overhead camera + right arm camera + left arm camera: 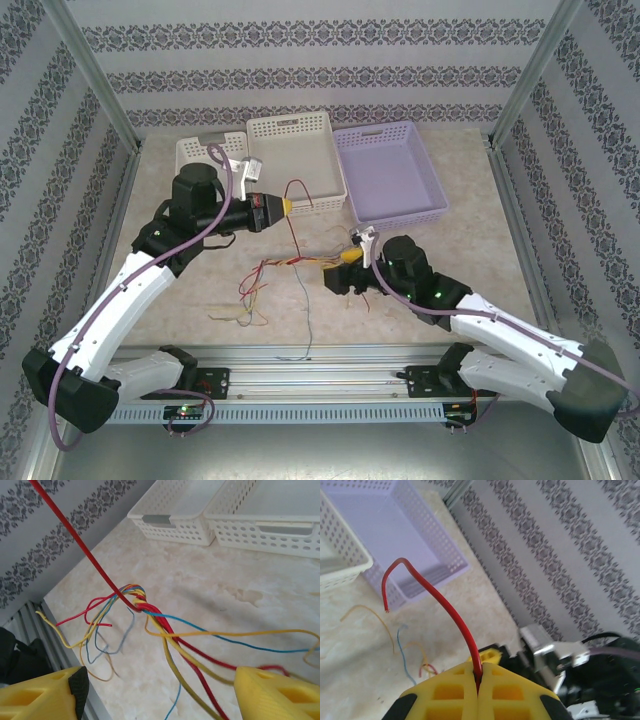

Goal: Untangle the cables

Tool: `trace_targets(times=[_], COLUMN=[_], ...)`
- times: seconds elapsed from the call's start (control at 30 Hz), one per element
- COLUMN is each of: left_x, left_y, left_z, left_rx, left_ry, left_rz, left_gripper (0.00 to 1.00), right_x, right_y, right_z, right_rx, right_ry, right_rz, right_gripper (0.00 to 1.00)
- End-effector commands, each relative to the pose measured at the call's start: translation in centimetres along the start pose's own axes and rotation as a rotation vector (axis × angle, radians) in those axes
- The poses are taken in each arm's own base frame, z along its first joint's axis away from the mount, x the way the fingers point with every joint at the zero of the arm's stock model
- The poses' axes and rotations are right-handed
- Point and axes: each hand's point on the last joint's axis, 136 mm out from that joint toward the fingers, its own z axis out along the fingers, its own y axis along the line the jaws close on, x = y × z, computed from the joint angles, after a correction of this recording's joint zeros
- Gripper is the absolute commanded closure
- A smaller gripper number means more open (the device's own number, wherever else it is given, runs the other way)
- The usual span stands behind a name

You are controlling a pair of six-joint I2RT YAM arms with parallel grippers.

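L hand (290, 207) w/ red cable (451, 614) nr basket (320, 160)

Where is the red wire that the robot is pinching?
In the left wrist view, the red wire sticks up from the shut left gripper, near the purple basket. Lower down it joins the tangle of cables.

Three baskets (290, 119), two arms (120, 297), one tangle of cables (288, 262).
Two baskets were white, one purple; the cables came in three colours: red, yellow, blue.
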Motion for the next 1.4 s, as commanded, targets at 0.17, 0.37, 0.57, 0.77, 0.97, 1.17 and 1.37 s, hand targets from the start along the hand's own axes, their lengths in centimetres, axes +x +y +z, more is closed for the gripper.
trace_targets(times=[0.17,0.37,0.57,0.77,0.97,1.17,1.37], left_x=[-2.7,-3.4,-4.1,-3.6,-3.5,-3.6,-3.3], left_y=[-4.1,-5.3,-8.0,-9.2,-10.9,-12.1,-11.7], left_z=[-0.3,0.0,-0.7,-1.5,-2.2,-2.9,-3.1], left_rx=[0.105,0.129,0.177,0.195,0.256,0.302,0.276], left_ry=[-0.155,-0.212,-0.247,-0.245,-0.264,-0.283,-0.29], left_rz=[0.018,0.033,0.056,0.064,0.046,0.03,0.043], left_gripper=[1.0,1.0,1.0,1.0,1.0,1.0,1.0], right_x=[-0.1,0.0,1.8,2.1,2.3,1.3,0.7], right_y=[2.2,3.6,0.9,-1.4,-1.6,-0.8,0.9], right_z=[1.9,3.3,5.6,5.8,7.7,8.8,7.5], right_rx=[-0.064,-0.084,0.053,0.17,0.174,0.12,0.019], right_ry=[-0.072,-0.121,-0.073,-0.087,-0.078,-0.146,-0.209], right_rz=[0.123,0.166,0.082,-0.016,-0.077,-0.087,-0.091], right_gripper=[0.25,0.24,0.25,0.26,0.28,0.3,0.32])
